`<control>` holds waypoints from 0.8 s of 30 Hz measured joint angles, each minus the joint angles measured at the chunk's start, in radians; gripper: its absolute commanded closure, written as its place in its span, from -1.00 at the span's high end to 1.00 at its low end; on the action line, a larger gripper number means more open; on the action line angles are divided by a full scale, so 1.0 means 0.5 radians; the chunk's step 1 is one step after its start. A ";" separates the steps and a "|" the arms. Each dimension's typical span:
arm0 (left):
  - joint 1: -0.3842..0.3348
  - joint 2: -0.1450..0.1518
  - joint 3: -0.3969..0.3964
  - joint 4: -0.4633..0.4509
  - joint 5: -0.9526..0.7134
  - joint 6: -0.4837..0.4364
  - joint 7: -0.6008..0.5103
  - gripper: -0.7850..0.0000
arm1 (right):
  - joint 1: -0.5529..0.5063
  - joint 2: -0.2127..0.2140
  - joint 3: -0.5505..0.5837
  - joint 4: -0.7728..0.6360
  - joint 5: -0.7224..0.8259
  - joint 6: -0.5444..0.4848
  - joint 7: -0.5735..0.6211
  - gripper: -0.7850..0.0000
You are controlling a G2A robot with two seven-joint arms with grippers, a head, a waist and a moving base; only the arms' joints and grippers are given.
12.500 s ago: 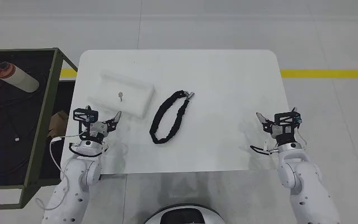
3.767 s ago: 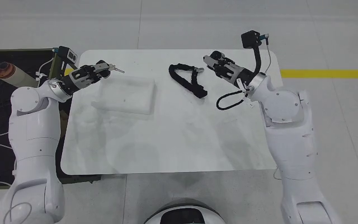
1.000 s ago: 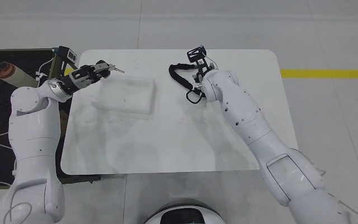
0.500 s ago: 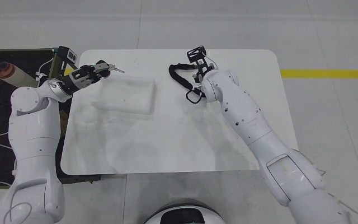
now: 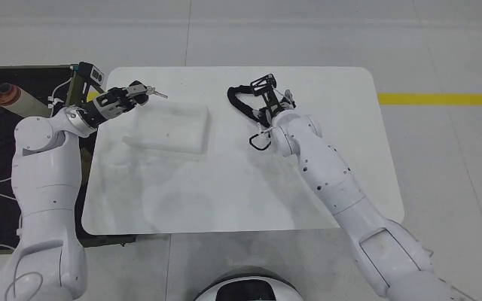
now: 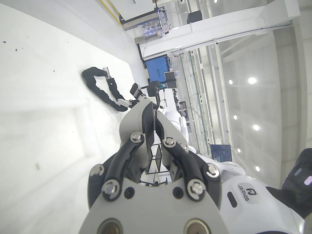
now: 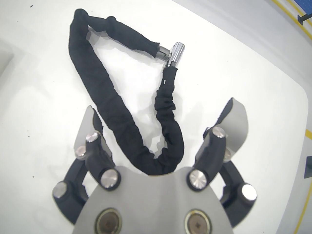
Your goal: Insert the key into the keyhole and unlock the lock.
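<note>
A black fabric-covered chain lock (image 5: 239,103) lies in a folded loop on the white table (image 5: 301,188), near its far edge. Its chrome lock cylinder (image 7: 177,51) joins the two chain ends. My right gripper (image 7: 160,107) is open just over the loop's bend, which sits between the spread fingers close to the palm; the cylinder lies ahead of it. My left gripper (image 5: 141,91) hovers at the far left corner, shut on the small key (image 5: 158,94), which is seen edge-on between the pads (image 6: 149,120). The chain (image 6: 102,91) and the right gripper (image 6: 129,96) lie beyond it.
A white foam pad (image 5: 169,128) lies on the table's left part, under and in front of my left gripper. A dark green cart (image 5: 45,150) with a roll (image 5: 26,105) stands off the left edge. The near half of the table is bare.
The key left the foam pad in my left gripper, and the chain went to the table's far edge. In the last second my right wrist drew back slightly; the left arm stayed still.
</note>
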 measured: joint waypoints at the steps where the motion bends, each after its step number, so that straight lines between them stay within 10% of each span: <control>1: 0.000 0.000 0.000 0.000 0.000 0.000 0.000 -1.00 | -0.008 -0.011 0.027 0.014 -0.013 -0.002 -0.027 0.88; 3: 0.000 0.000 0.000 0.000 0.000 0.000 0.000 -1.00 | -0.003 -0.032 0.061 0.059 -0.003 0.000 -0.083 0.56; 11: 0.000 0.000 0.000 0.000 0.000 0.000 0.000 -1.00 | 0.109 -0.147 0.146 0.348 0.108 -0.042 -0.266 0.66; 13: 0.000 0.000 0.000 0.000 0.000 0.000 0.000 -1.00 | 0.139 -0.172 0.158 0.410 0.107 -0.069 -0.274 0.26; 24: 0.000 0.000 0.000 0.000 0.000 0.000 0.000 -1.00 | 0.333 -0.302 0.180 0.872 -0.001 -0.081 -0.208 -0.05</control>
